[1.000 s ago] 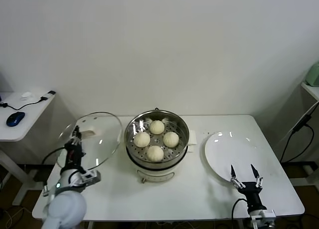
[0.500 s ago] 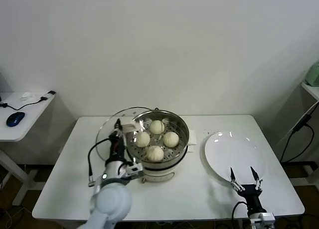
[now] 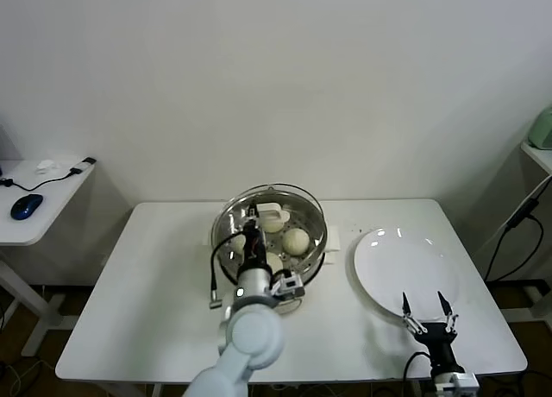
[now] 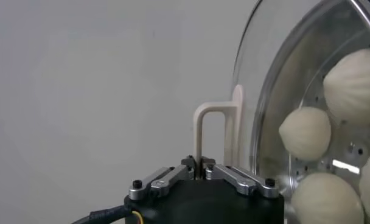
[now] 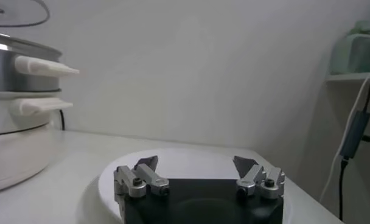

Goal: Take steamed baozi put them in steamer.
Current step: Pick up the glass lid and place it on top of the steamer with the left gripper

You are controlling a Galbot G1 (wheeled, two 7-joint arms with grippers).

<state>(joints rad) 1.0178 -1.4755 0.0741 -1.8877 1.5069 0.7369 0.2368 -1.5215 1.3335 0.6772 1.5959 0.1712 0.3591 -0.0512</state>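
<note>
in our left wrist view the left tool is clamped on the cream handle of the glass lid, with the steamed baozi seen through the glass; our head view shows that lid over the steamer, baozi inside, on the bench. our head and right wrist views show the right tool spread apart above the white plate. we read no writing anywhere.

White plate on table, blue mouse on side desk, perhaps cabled
</note>
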